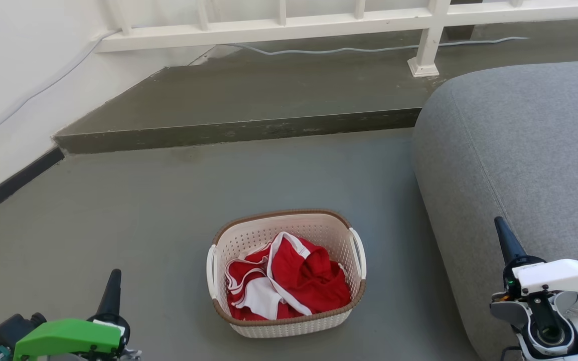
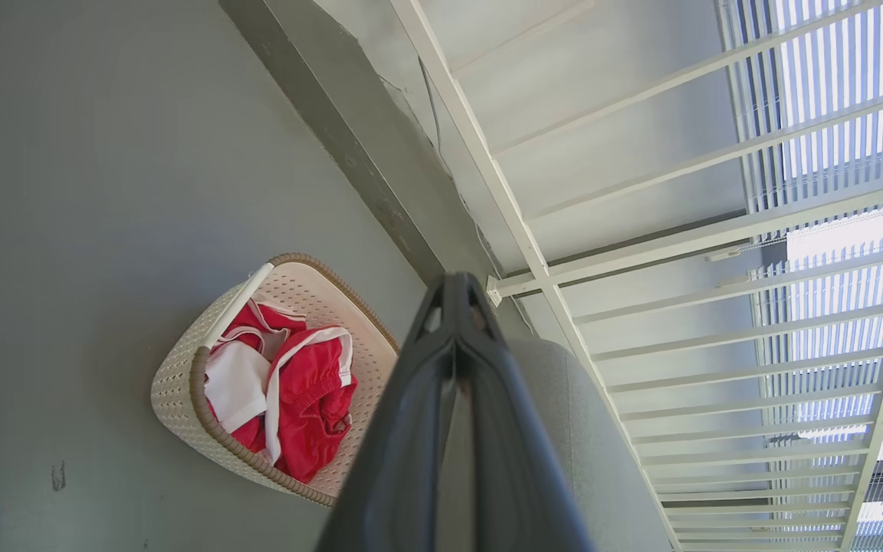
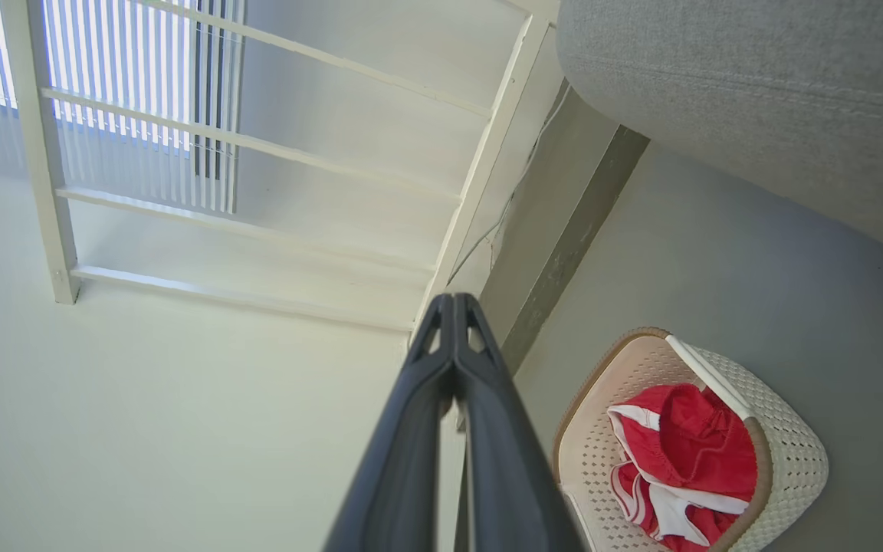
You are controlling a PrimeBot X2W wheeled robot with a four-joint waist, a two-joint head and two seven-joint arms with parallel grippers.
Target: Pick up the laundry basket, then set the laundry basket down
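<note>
The laundry basket (image 1: 289,313) stands on the grey floor in the lower middle of the head view, cream with a brown rim and white side handles. Red and white clothes (image 1: 284,283) lie inside it. My left gripper (image 1: 112,288) is at the lower left, well apart from the basket, its fingers pressed together with nothing between them. My right gripper (image 1: 503,235) is at the lower right in front of the sofa, also shut and empty. The left wrist view has the basket (image 2: 181,391) left of the shut left gripper (image 2: 455,284). In the right wrist view the basket (image 3: 794,452) lies right of the shut right gripper (image 3: 453,303).
A large grey sofa (image 1: 520,150) fills the right side, close to the basket. A raised concrete step (image 1: 239,130) runs across behind, with a white railing (image 1: 279,27) and a cable (image 1: 369,49) on it. A white wall (image 1: 13,90) bounds the left.
</note>
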